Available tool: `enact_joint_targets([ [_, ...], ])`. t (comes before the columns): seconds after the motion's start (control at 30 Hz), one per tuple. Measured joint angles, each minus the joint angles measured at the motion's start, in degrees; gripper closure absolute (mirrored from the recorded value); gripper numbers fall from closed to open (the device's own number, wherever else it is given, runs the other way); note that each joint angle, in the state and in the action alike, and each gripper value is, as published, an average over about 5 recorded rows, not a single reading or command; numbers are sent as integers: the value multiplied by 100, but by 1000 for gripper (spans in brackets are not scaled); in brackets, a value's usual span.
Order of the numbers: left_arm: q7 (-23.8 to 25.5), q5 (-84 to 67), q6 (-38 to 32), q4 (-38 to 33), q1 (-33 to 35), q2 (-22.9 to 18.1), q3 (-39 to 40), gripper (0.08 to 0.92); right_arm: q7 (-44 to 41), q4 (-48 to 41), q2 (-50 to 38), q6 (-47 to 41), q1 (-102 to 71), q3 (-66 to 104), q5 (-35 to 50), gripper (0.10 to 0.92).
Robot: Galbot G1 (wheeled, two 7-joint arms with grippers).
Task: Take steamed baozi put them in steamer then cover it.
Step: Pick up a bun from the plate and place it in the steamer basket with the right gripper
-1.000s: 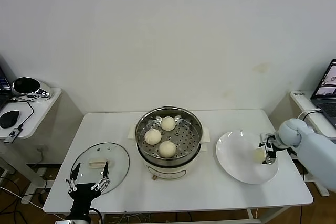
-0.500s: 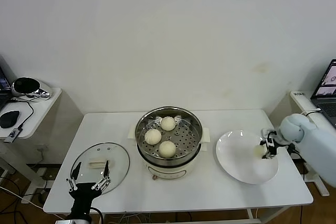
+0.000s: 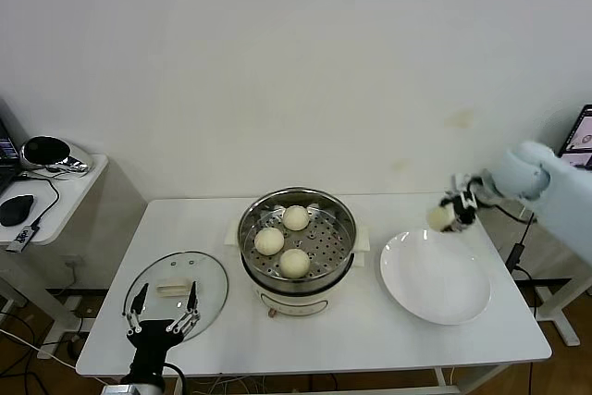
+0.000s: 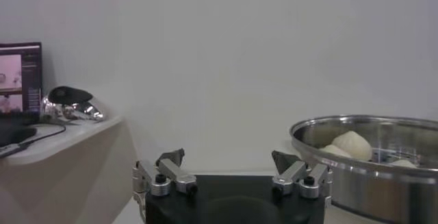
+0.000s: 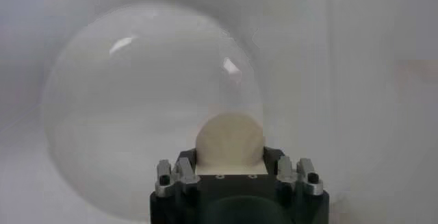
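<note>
Baozi: three lie in the steamer and a fourth is in the air, held by the right gripper.

At the left edge of the table, near the front, the left gripper (image 3: 163, 323) is held well above the table top with its fingers spread wide and nothing between them. Just beyond it lies the glass lid (image 3: 176, 293), flat on the table (image 3: 388, 344) with its cream handle up.

In the middle stands the steamer (image 3: 297, 244), uncovered. On its perforated tray rest three baozi (image 3: 295, 263), one at the back, one at the left and one at the front, close together but apart. The left wrist view shows the steamer's steel rim (image 4: 369, 136) with buns showing over it.

To the right of the steamer lies the white plate (image 3: 436, 277), with nothing on it. Above its far edge, lifted clear of it, the right gripper (image 3: 448, 213) is closed on the fourth baozi (image 3: 438, 217). In the right wrist view that bun (image 5: 230, 143) sits between the fingers, with the plate (image 5: 130, 109) below and beyond it.
</note>
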Motion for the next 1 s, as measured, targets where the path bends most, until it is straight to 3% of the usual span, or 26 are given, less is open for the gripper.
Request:
enact_joint_targets([
  [0.43, -6, -40, -23, 88, -105, -12, 33, 177, 975, 843, 1093, -1180, 1599, -1455, 2252, 407],
  [1.0, -21, -94, -23, 9, -113, -32, -69, 177, 1463, 373, 2181, -1654, 1022, -1754, 2574, 406],
])
